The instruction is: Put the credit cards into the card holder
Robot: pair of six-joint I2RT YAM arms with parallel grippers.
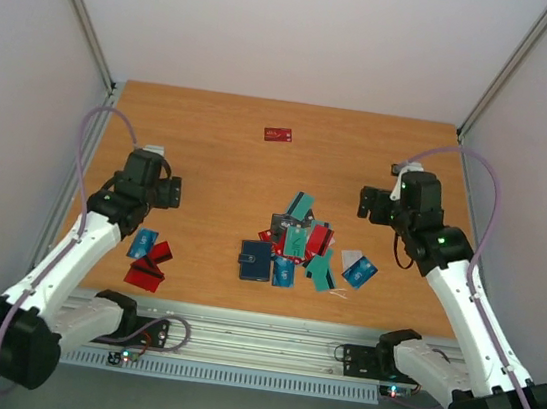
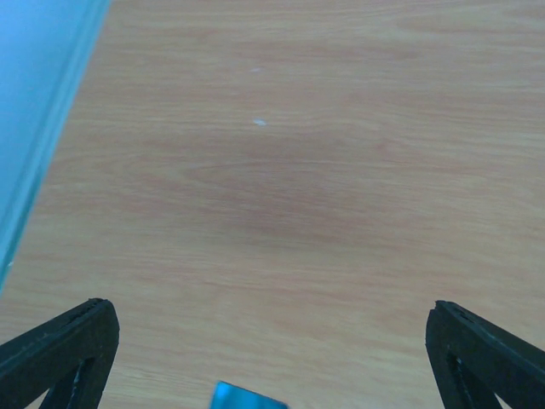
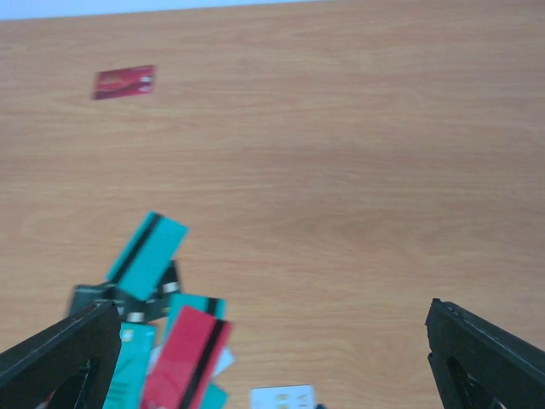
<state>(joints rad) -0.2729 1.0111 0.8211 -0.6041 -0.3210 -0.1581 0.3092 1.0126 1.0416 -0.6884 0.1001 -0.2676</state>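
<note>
Black left gripper gapes over smooth wood-grain table.

A wooden table sits between pale walls, with a metal rail along its near edge.

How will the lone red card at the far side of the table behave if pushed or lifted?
The red card lies flat on the table, so it will probably slide rather than tip. It looks thin, so likely light and hard to pinch.
</note>
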